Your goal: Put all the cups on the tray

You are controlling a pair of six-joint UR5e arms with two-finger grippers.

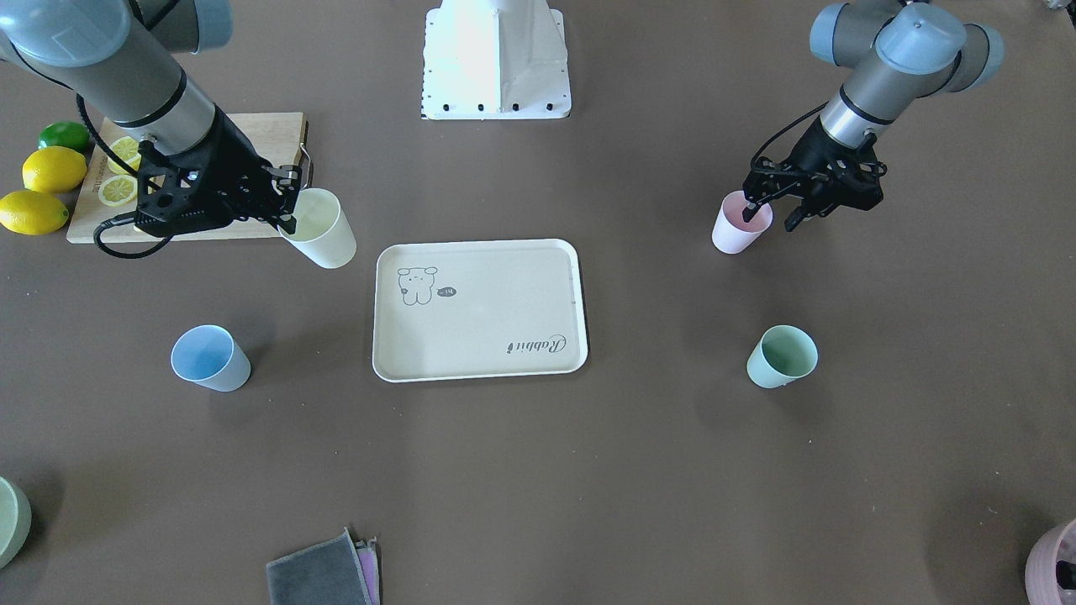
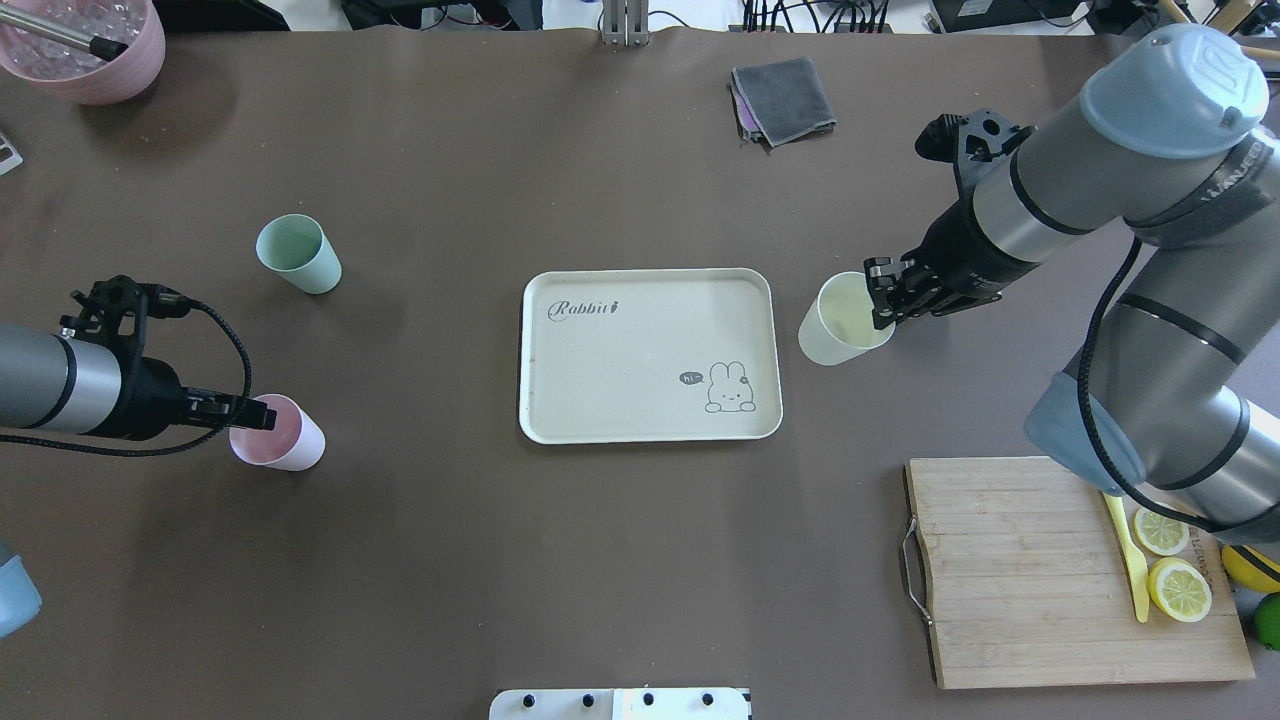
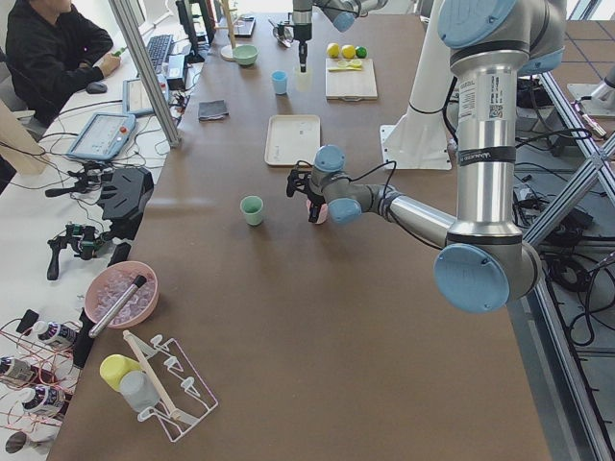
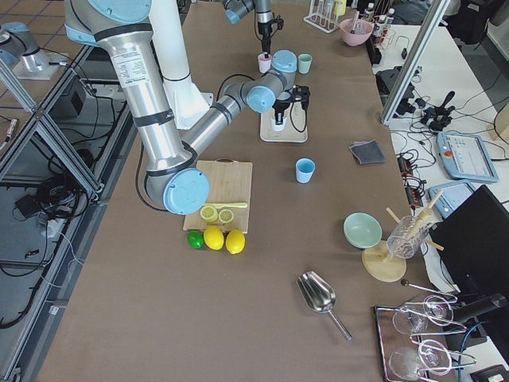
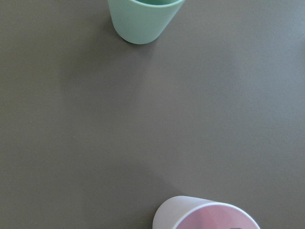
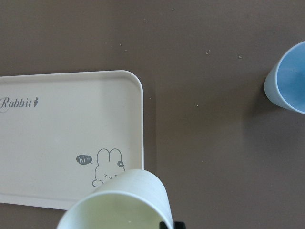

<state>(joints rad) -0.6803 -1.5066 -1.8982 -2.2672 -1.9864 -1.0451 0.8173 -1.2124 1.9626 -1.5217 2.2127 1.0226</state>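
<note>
My right gripper [image 1: 292,220] is shut on the rim of the pale yellow cup [image 1: 324,231] and holds it tilted, just off the cream tray's [image 1: 487,336] edge on the cutting-board side; the right wrist view shows the cup [image 6: 119,205] by the tray's [image 6: 57,124] bear corner. My left gripper [image 1: 772,215] is open, one finger inside the pink cup [image 1: 738,227] and one outside, with the cup standing on the table. The mint green cup [image 1: 782,356] and the light blue cup [image 1: 210,359] stand on the table on opposite sides of the tray. Nothing lies on the tray.
A wooden cutting board [image 2: 1020,570] with lemon halves and a yellow knife lies near my right arm, with lemons [image 1: 50,172] and a lime beside it. A grey cloth [image 2: 785,98], a mauve pot [image 2: 85,45] and a green bowl [image 1: 10,521] sit along the far edge.
</note>
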